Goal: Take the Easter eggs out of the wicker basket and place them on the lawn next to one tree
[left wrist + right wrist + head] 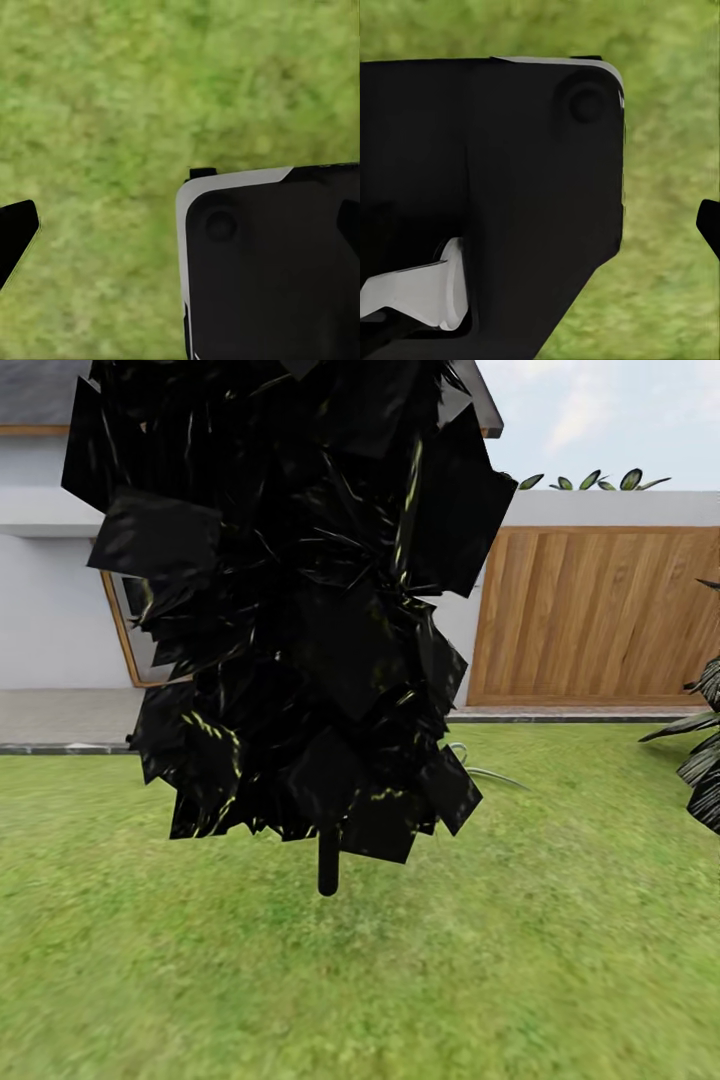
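Facing: dark cone-shaped tree (300, 600) close ahead in the head view, black ragged foliage on a thin dark stem (328, 870) planted in the lawn (360, 980).
Lawn: bright green grass spreading across the lower half of the head view, also under both wrist cameras.
Behind the tree: white house wall (50, 610) at left, brown slatted wooden fence (600, 615) at right, grey paving strip (60, 720) along the grass edge.
Right edge: dark spiky plant leaves (700, 750) reaching over the grass.
Left wrist view: black, white-edged robot body panel (270, 262) above grass; dark tip (15, 236) at the frame edge; fingers spread or pressed together, cannot tell.
Right wrist view: large black panel (487, 195) with a white part (420, 292) over grass; dark tip (710, 225) at the edge; grip state, cannot tell.
Eggs and basket: nowhere to place from these views.
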You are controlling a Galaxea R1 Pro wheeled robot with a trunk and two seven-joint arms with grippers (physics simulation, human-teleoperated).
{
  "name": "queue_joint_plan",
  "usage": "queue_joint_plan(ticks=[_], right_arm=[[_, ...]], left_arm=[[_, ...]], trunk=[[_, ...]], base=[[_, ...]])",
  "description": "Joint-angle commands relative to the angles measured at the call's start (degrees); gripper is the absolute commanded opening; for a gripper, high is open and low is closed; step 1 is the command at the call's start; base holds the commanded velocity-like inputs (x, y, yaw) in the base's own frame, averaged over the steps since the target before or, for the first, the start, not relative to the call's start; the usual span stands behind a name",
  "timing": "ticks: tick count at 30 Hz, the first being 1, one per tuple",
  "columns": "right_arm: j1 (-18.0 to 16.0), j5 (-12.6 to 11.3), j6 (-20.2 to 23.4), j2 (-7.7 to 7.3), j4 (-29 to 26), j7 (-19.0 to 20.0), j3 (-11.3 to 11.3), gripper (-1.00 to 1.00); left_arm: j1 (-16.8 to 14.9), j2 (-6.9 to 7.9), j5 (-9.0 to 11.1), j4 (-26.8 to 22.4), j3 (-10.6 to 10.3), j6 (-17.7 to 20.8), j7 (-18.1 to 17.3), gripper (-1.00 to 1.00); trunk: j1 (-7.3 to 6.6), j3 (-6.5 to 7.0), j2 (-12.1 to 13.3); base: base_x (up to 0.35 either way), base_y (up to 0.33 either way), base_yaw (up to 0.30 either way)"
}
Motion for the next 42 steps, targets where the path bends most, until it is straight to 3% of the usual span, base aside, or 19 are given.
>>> queue_joint_plan(ticks=[1, 42], right_arm=[[0.01, -0.03, -0.16, 0.02, 0.00, 0.01, -0.11, 1.00], [0.01, -0.03, -0.16, 0.40, 0.00, 0.02, -0.11, 1.00]], left_arm=[[-0.01, 0.03, -0.08, 0.05, -0.24, -0.19, -0.01, 1.00], [-0.01, 0.06, 0.01, 0.05, -0.24, -0.19, -0.01, 1.00]], trunk=[[0.03, 0.00, -0.02], [0.03, 0.25, -0.02]], base=[[0.113, 0.154, -0.022], [0.064, 0.110, -0.021]])
